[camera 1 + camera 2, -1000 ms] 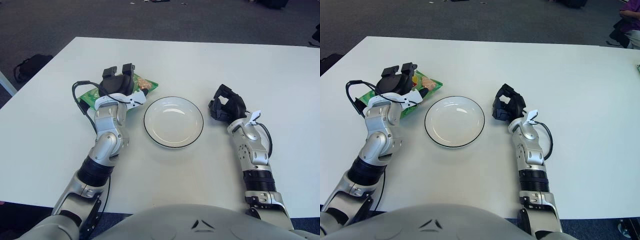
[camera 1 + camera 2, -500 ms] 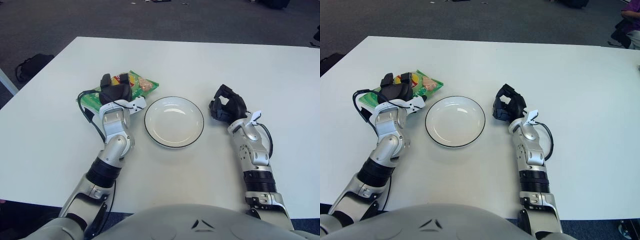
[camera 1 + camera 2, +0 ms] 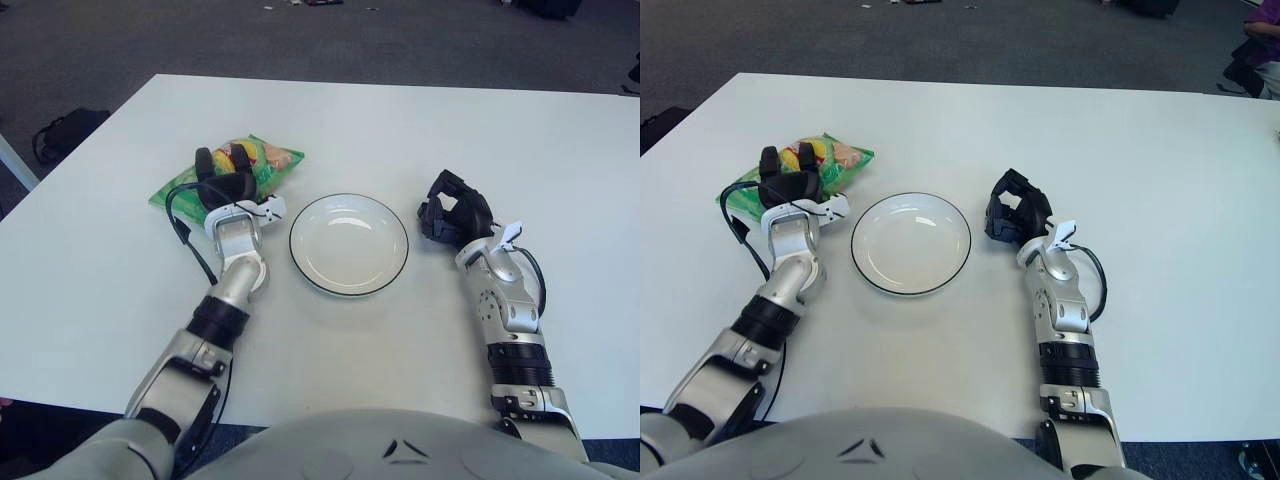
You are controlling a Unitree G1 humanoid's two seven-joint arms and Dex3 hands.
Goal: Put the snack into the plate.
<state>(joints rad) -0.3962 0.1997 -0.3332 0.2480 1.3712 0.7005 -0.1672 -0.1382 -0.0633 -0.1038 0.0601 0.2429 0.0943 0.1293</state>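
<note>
White table (image 3: 330,120) — left hand (image 3: 228,187) fingers rest on the snack (image 3: 262,160) beside the plate (image 3: 349,243); right hand (image 3: 455,215) curled, empty.

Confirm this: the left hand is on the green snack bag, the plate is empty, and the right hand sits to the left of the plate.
One error: the right hand shows to the right of the plate, as the left eye view shows. The left hand is on the green snack bag, and the plate is empty.
</note>
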